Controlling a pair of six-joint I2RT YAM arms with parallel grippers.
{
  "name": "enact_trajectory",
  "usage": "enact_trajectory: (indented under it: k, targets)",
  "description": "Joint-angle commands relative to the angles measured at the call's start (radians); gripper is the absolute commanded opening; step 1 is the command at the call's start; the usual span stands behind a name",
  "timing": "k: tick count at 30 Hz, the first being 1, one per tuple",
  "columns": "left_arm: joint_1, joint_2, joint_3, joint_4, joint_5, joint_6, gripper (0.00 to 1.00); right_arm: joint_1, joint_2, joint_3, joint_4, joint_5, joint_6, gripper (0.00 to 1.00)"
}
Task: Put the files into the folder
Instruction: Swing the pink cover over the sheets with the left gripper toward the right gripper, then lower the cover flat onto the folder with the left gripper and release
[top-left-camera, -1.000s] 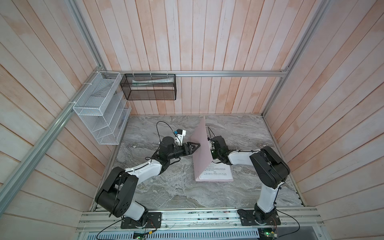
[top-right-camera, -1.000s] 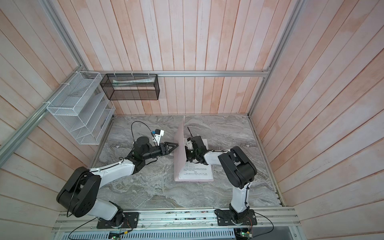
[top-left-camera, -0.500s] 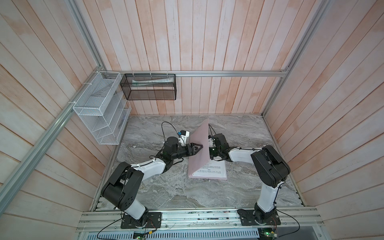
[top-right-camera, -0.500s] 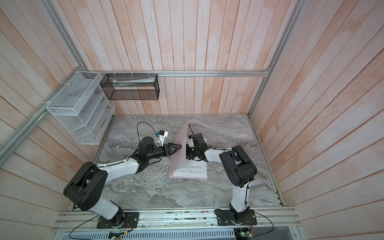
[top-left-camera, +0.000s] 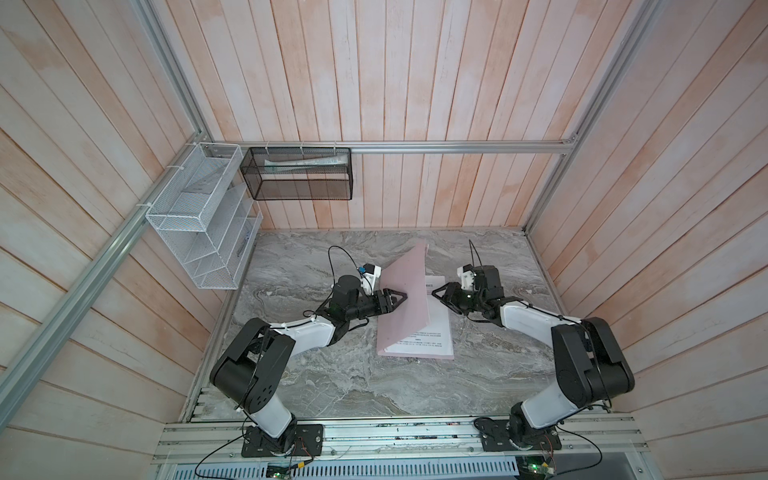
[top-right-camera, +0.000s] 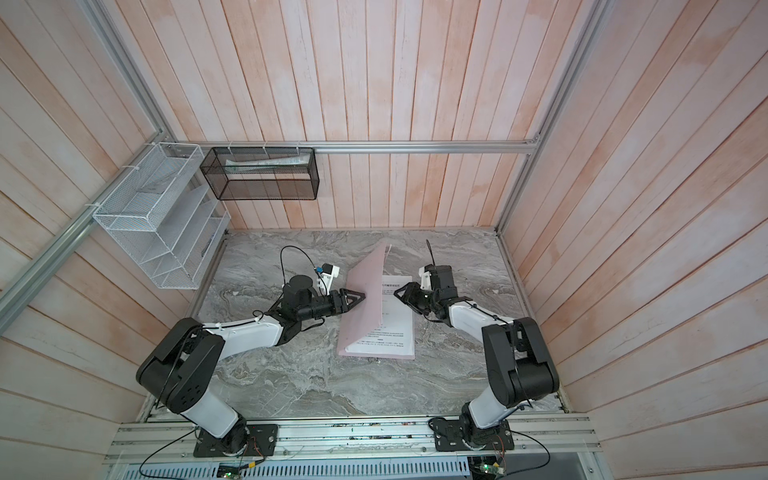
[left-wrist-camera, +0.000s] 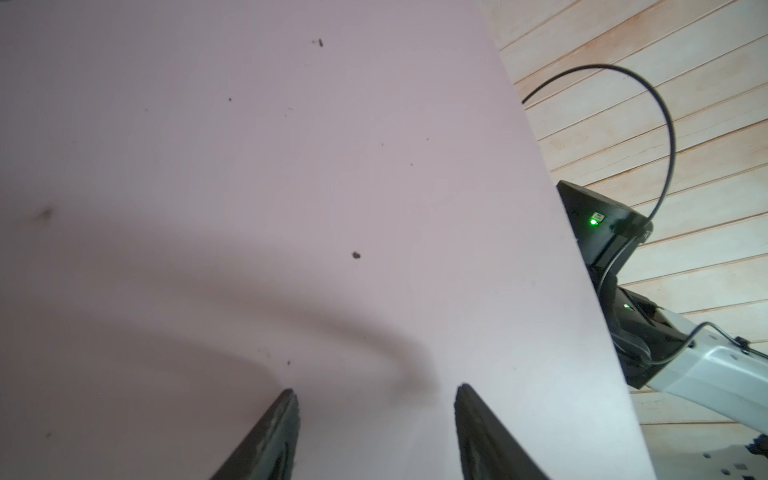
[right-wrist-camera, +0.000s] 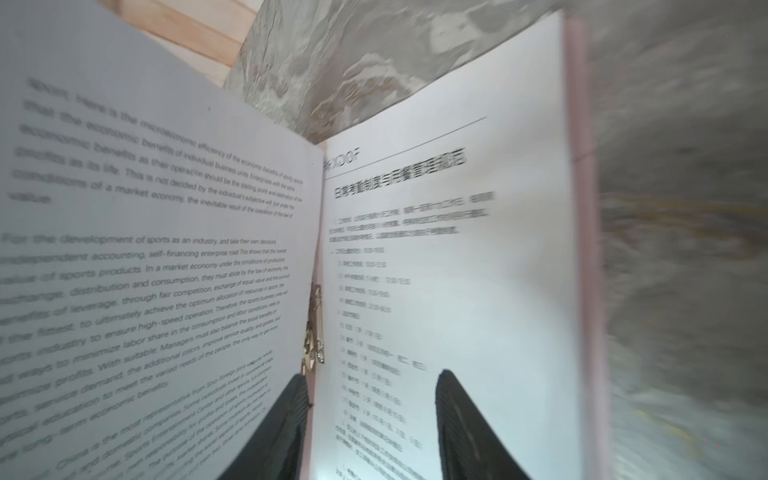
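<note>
1. Inspecting both top views, we found the folder at the centre of the frame on the table. Its back half lay flat and its front cover stood raised at a steep tilt.
2. We noted the files inside it. One printed sheet lay on the flat half and another rested against the inner face of the raised cover. The clip showed at the spine between them.
3. We recorded the folder's long axis running from the lower to the upper part of the frame, with the spine along its left edge.
4. The left gripper had its jaws apart and held nothing. Its tips stood at the cover's outer face; we could not confirm contact.
5. The right gripper was likewise parted and empty, low over the sheet on the flat half, just right of the cover.
6. We judged that the cover, standing between the two grippers, had to fall rightward onto the files. The left gripper was the better placed to push it, and the right gripper sat in the closing path.
</note>
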Motion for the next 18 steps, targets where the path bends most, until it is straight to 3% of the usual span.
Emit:
enact_trajectory:
  k: [1, 11, 18]
  targets:
    - [-0.011, 0.039, 0.041, 0.006, -0.016, 0.025, 0.62, -0.065, -0.048, -0.041, -0.072, 0.030, -0.055, 0.48]
    - [-0.055, 0.193, 0.081, 0.008, -0.042, 0.035, 0.62, -0.117, -0.047, -0.069, -0.026, -0.008, -0.070, 0.50]
    - [-0.085, 0.276, 0.101, 0.022, -0.052, 0.010, 0.62, -0.116, 0.003, -0.084, -0.001, 0.043, -0.081, 0.51]
